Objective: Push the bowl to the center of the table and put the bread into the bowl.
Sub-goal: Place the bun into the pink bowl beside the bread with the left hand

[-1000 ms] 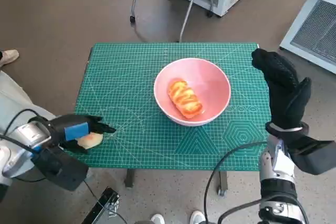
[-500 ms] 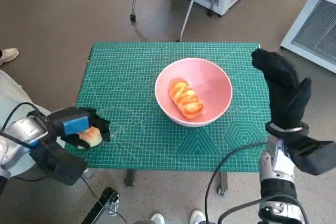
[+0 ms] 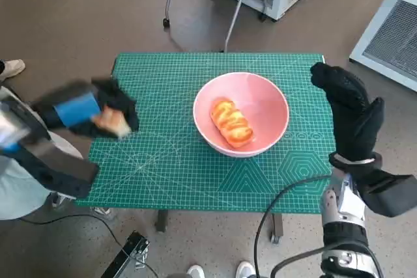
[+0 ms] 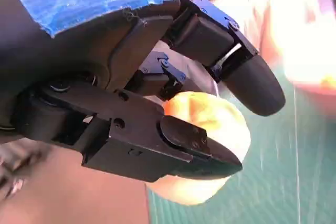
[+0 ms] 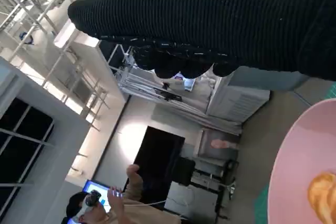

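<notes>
We see a pink bowl (image 3: 241, 114) sitting near the middle of the green tabletop (image 3: 176, 174), slightly toward our right side. Inside it lies a bread roll (image 3: 230, 122), golden orange with paler twisted ridges across its top; its long axis runs diagonally, from the far left of the bowl's floor toward the near right.

Our left hand (image 3: 91, 112), motion-blurred in the head view, is above the left part of the tabletop and holds a second piece of bread (image 3: 112, 120). In the left wrist view this bread (image 4: 210, 129) is a smooth, pale yellow lump with a warmer orange patch on top, pinched between the black fingers (image 4: 252, 85) on one side and the thumb on the other. Its shape there is rounded, and we cannot tell which way its long axis points.

Our right hand (image 3: 348, 112) stands upright at the right edge of the tabletop, just beside the bowl, holding nothing, its gloved fingers bent and held close together. It does not touch the rim.

In the right wrist view a person (image 5: 113, 205) sits in the background.
</notes>
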